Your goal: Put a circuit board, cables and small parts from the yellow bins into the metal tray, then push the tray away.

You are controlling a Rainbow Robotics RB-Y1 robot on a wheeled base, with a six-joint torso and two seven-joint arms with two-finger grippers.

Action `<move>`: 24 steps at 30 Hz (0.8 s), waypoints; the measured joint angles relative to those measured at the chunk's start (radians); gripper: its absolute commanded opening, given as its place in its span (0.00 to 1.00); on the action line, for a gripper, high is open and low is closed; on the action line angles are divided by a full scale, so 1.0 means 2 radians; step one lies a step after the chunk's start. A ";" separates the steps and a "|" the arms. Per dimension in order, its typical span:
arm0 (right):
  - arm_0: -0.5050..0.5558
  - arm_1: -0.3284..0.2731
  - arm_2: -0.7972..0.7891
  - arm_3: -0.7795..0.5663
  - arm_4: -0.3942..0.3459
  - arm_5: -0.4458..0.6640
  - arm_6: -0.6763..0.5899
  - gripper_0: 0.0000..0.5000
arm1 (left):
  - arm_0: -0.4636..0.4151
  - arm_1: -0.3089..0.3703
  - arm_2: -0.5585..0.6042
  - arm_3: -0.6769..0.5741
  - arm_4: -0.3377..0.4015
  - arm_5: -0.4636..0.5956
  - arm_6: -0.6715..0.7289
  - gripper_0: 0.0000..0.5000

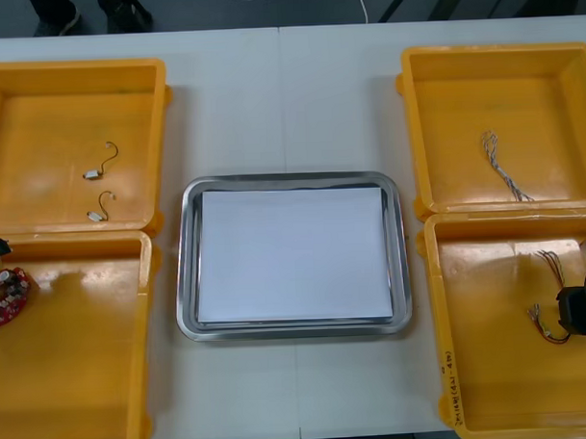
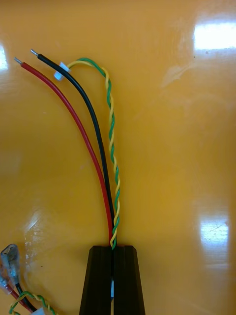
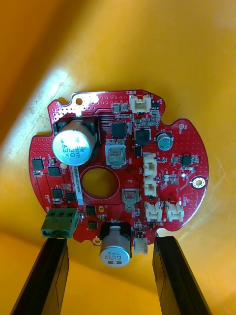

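At right edge of the front frame, right end effector (image 2: 112, 247) clenched on a cable bundle (image 2: 102, 162) (red, black, yellow-green twisted) over the lower-right yellow bin (image 1: 491, 367); at left edge, left end effector (image 3: 112, 239) spread astride the round red circuit board (image 3: 118, 167); pick step in hand; next calls for lifting, then carrying to the metal tray (image 1: 185, 271); both arms cut off in front view; board contact unclear.

The front camera looks steeply down on the tabletop (image 1: 284, 104). The left wrist camera faces past the left gripper (image 3: 110, 241), close onto the circuit board (image 3: 123, 167) at the front view's left edge. The right wrist camera faces past the right gripper (image 2: 116, 248) onto cables (image 2: 102, 162), probably those in the near right bin (image 1: 491, 367).
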 measured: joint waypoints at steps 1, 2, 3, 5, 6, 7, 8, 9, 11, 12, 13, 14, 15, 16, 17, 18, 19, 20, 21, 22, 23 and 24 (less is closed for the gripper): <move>0.000 0.000 0.000 0.000 0.000 0.000 0.000 0.00 | 0.000 0.000 0.000 0.000 -0.001 0.000 0.000 1.00; 0.000 0.000 0.000 0.000 0.000 0.000 0.000 0.00 | 0.000 -0.001 0.000 0.000 -0.001 0.000 0.000 1.00; 0.000 0.000 0.000 0.000 0.000 0.000 0.000 0.00 | 0.000 -0.002 0.000 0.000 -0.002 -0.001 0.000 1.00; -0.001 0.000 0.000 -0.001 0.000 0.007 0.000 0.00 | 0.000 -0.003 0.000 0.000 -0.004 -0.001 0.000 1.00; -0.002 0.000 -0.001 -0.002 -0.001 0.013 0.000 0.00 | 0.000 -0.003 0.000 0.000 -0.005 -0.002 0.000 1.00; -0.004 0.000 -0.002 -0.005 -0.001 0.025 0.000 0.00 | 0.000 -0.003 0.000 0.000 -0.005 -0.002 0.000 0.99; -0.005 0.000 -0.003 -0.009 -0.002 0.044 0.000 0.00 | 0.000 -0.003 0.000 0.000 -0.005 -0.002 0.000 0.94; -0.006 0.000 -0.004 -0.013 -0.002 0.061 0.000 0.00 | 0.001 -0.003 0.000 0.000 -0.005 -0.002 0.000 0.84; -0.006 0.000 -0.006 -0.025 -0.004 0.087 -0.001 0.00 | 0.001 -0.003 0.000 0.000 -0.006 -0.002 0.000 0.66; -0.006 0.000 -0.008 -0.032 -0.005 0.097 -0.001 0.00 | 0.001 -0.003 0.000 0.000 -0.006 -0.002 0.000 0.57; -0.006 0.000 -0.010 -0.040 -0.007 0.105 -0.003 0.00 | 0.001 -0.003 0.000 0.000 -0.006 -0.002 0.000 0.52; -0.006 0.000 -0.012 -0.049 -0.009 0.114 -0.007 0.00 | 0.001 -0.003 0.000 0.000 -0.006 -0.002 0.000 0.38; -0.006 0.000 -0.014 -0.058 -0.010 0.121 -0.010 0.00 | 0.001 -0.003 0.000 0.000 -0.006 -0.002 0.000 0.31; -0.006 0.000 -0.016 -0.066 -0.010 0.127 -0.012 0.00 | 0.001 -0.003 0.000 0.000 -0.006 -0.002 0.000 0.20; -0.006 0.000 -0.018 -0.072 -0.011 0.132 -0.012 0.00 | 0.002 -0.003 0.000 0.000 -0.006 -0.002 0.000 0.10; -0.006 0.000 -0.019 -0.078 -0.012 0.135 -0.012 0.00 | 0.002 -0.003 0.000 0.000 -0.006 -0.002 0.000 0.03; -0.007 0.000 -0.020 -0.082 -0.013 0.139 -0.012 0.00 | 0.002 -0.003 0.000 0.000 -0.006 -0.002 0.000 0.00; -0.008 0.000 -0.021 -0.086 -0.014 0.144 -0.012 0.00 | 0.003 -0.003 0.000 0.000 -0.006 -0.002 0.000 0.00; -0.011 0.000 -0.021 -0.089 -0.015 0.149 -0.012 0.00 | 0.003 -0.003 0.000 0.000 -0.006 -0.002 0.000 0.00; -0.014 0.000 -0.021 -0.090 -0.016 0.153 -0.012 0.00 | 0.003 -0.003 0.000 0.000 -0.006 -0.002 0.000 0.00; -0.017 0.000 -0.021 -0.091 -0.017 0.158 -0.012 0.00 | 0.003 -0.003 0.000 0.000 -0.006 -0.002 0.000 0.00; -0.022 0.000 -0.021 -0.091 -0.019 0.163 -0.013 0.00 | 0.003 -0.003 0.000 0.000 -0.006 -0.002 0.000 0.00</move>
